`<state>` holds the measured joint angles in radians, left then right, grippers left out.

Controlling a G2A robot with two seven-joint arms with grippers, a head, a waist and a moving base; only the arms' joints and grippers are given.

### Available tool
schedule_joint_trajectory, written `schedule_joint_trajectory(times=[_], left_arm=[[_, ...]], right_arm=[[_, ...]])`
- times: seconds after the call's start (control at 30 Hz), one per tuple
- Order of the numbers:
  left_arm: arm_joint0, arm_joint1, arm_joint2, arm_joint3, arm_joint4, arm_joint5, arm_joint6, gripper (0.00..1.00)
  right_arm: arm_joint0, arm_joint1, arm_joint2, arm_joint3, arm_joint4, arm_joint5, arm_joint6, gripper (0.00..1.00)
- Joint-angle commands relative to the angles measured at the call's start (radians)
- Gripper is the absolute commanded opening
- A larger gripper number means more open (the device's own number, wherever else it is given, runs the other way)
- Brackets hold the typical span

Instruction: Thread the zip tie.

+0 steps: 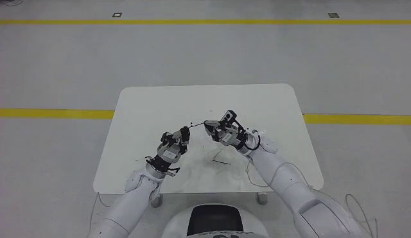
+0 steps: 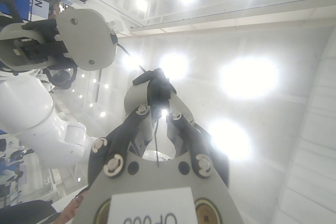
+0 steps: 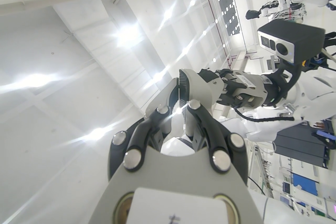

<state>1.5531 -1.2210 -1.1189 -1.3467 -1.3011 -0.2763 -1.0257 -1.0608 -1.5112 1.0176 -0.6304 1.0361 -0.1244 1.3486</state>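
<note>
White table (image 1: 154,103) on grey floor (image 1: 205,52).
Two yellow lines (image 1: 192,22) cross the floor; the nearer one passes beneath the table.

The zip tie (image 2: 156,138) shows dark where the left tool (image 2: 157,78) pinches it.

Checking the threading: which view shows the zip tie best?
Left wrist view: the zip tie runs dark through the left tool. Top view shows it as a faint line; in the right wrist view, glare hides it.
</note>
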Motion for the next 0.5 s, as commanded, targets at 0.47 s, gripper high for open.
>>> schedule_joint_trajectory(times=[0.47], left_arm=[[0.000,0.000,0.000,0.000,0.000,0.000,0.000,0.00]], right_arm=[[0.021,-0.008,-0.003,0.023,-0.027,0.022,-0.040,0.00]])
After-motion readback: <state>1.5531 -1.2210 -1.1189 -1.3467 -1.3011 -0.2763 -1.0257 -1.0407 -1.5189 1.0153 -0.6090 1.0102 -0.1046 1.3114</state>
